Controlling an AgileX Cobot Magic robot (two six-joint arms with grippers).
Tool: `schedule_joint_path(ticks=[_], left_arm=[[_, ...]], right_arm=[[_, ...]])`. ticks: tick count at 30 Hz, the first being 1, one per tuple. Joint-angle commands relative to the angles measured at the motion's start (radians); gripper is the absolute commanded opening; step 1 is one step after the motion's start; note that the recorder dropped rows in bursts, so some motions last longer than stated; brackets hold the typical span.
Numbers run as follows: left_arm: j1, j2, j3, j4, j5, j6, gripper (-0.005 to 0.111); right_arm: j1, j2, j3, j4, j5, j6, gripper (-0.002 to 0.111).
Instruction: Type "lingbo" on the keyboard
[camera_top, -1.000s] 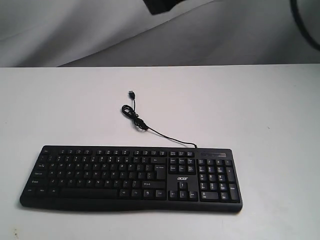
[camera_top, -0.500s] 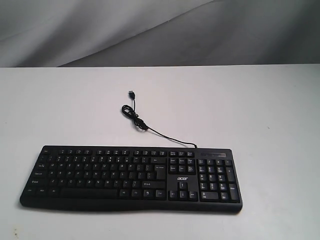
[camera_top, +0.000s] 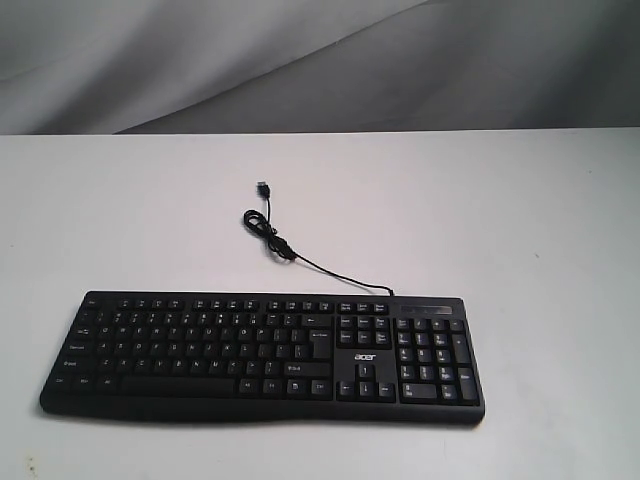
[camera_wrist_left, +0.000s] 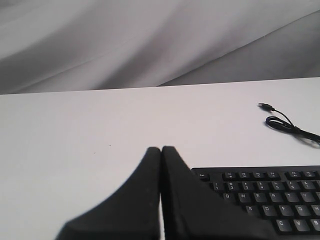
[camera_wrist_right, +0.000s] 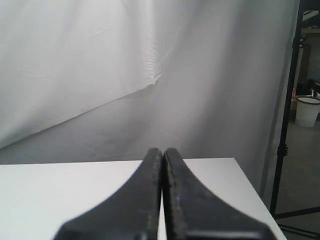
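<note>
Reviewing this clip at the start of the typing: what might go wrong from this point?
1. The wide black plastic keyboard lies loose on the white table; a slanted press may push it.
2. Its keys sit close together, so the shut left pincer might strike two at once.
3. The right pincer, also shut, shows no keyboard in its wrist view, so its approach may be poorly aimed.

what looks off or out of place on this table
Only the cable stands out. It runs from the back of the keyboard across the table in a loose, kinked loop, and its USB plug lies free, connected to nothing. The keyboard itself lies flat and looks undamaged.
</note>
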Motion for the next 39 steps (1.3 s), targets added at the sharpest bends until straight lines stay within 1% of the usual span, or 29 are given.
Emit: schedule_joint_path(ticks=[1,6,13,15,16,18,26,39], left_arm=[[0.001,-0.004,0.005,-0.004,-0.007,-0.002,0.001],[0.001,-0.004,0.005,-0.004,-0.007,-0.002,0.001],[0.001,-0.004,0.005,-0.004,-0.007,-0.002,0.001],[0.001,-0.004,0.005,-0.004,-0.007,-0.002,0.001],[0.001,-0.004,0.005,-0.004,-0.007,-0.002,0.001],[0.001,-0.004,0.005,-0.004,-0.007,-0.002,0.001],[0.001,-0.004,0.005,-0.004,-0.007,-0.002,0.001],[0.001,-0.004,0.005,-0.004,-0.007,-0.002,0.001]], right_arm=[[-0.008,-0.08,0.148,-0.017,-0.04,-0.015,0.0],[-0.008,-0.144,0.316,-0.017,-0.143,-0.057,0.0],[-0.008,-0.144,0.483,-0.011,-0.179,-0.057,0.0],[-0.008,-0.144,0.483,-0.009,-0.179,-0.05,0.0],[-0.008,-0.144,0.483,-0.007,-0.137,-0.05,0.0],[-0.008,-0.144,0.483,-0.007,-0.115,-0.05,0.0],[-0.008,-0.144,0.483,0.025,-0.117,-0.048,0.0],[-0.008,-0.144,0.483,0.025,-0.117,-0.05,0.0]])
